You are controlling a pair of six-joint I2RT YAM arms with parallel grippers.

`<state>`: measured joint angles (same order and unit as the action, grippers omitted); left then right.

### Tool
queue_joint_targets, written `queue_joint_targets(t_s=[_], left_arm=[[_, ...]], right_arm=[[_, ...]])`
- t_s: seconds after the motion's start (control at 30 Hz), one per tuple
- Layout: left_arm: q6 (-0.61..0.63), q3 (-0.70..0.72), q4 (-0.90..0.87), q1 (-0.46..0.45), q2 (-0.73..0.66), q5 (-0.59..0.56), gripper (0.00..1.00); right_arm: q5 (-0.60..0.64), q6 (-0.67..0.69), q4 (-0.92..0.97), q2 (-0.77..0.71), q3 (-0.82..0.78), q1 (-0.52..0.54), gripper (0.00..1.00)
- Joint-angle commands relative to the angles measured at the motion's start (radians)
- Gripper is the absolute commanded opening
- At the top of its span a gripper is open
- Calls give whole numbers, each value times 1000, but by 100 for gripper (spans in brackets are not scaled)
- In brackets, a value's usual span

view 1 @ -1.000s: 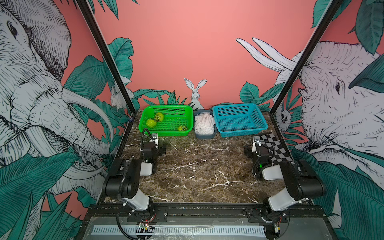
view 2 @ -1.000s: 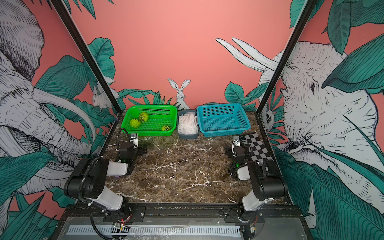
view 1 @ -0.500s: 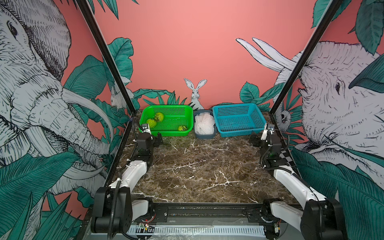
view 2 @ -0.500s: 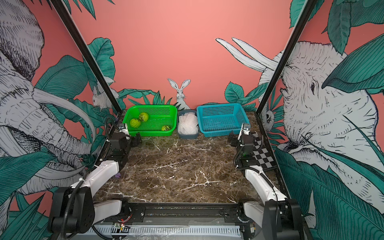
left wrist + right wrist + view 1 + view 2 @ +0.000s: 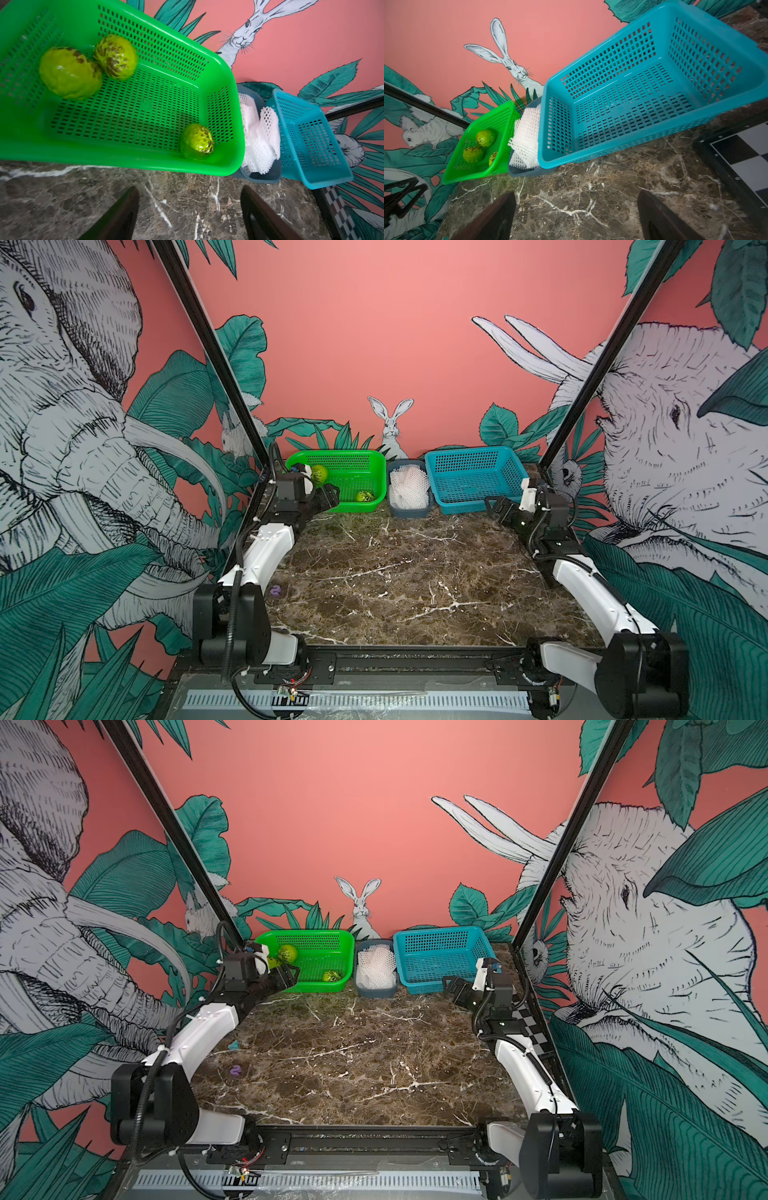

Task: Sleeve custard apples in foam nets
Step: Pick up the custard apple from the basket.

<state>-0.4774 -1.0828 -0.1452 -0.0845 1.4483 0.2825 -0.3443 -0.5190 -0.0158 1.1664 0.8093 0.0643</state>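
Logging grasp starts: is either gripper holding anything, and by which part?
Nothing is held. The left gripper and the right gripper are open and empty; the custard apples lie in the green basket.

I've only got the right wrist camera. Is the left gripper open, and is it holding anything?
Observer: The left gripper is open and empty, just short of the green basket's near rim.
Operator: I see only a sliver of the third custard apple. Is it free?
Observer: Yes, it lies bare and alone in the basket corner nearest the foam nets.
Operator: Anything loose lying behind me?
Observer: A small purple piece lies on the table beside the left arm.
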Motion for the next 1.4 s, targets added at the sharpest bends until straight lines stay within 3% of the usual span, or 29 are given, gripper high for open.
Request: queue_joint_targets(t_s=[0.0,0.27,0.53,1.0,1.37], left_arm=[[-6,-157,-243,-43,73,63,83],[62,-586,-606,-103,379,84,89],[179,-887,-861,-152,627,-6,92],[204,-1151,-984,-169,903,-57,92],[198,-1212,-992,-173,998,-57,80]], right_arm=[[-2,74,215,-4,70,55,94],[11,95,283,2,75,134,96],[2,93,275,10,57,171,96],[28,91,283,-5,32,178,95],[47,84,278,-12,11,177,94]])
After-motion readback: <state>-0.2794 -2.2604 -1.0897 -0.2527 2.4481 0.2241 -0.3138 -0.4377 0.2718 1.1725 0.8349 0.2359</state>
